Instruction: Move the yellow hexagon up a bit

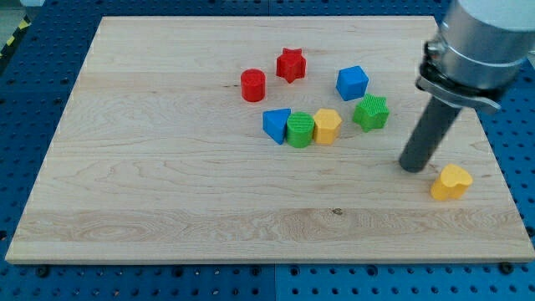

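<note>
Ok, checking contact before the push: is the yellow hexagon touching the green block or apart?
Touching. The yellow hexagon sits flush against the green block, no wood showing between. My tip is away to the view's right.

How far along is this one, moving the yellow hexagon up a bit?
Nothing looks done: the yellow hexagon sits touching the green block in the central row. In hand: my tip is well off to the view's right, nearer the yellow heart. Left: get below the hexagon and push it toward the view's top.
</note>
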